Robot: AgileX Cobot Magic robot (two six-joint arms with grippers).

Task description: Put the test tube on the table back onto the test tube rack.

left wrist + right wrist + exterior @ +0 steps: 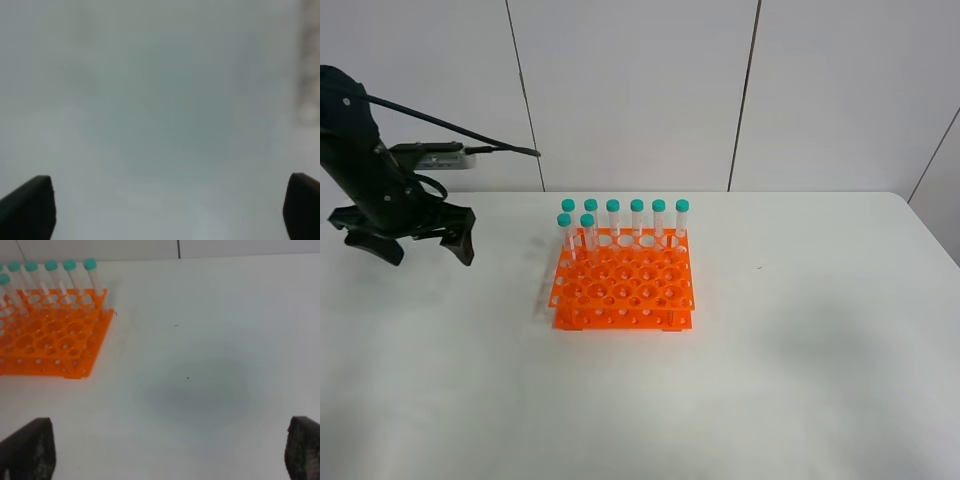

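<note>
Overhead: white table (800, 380) under pale panelled wall (630, 90); orange test tube rack (623, 285) centred; left gripper (408, 245) at nine o'clock, spread, empty; right gripper (170, 450) likewise spread, empty.

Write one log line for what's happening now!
tubes: eight upright in rack | table: no loose tube | left gripper: open, empty | right gripper: open
</note>
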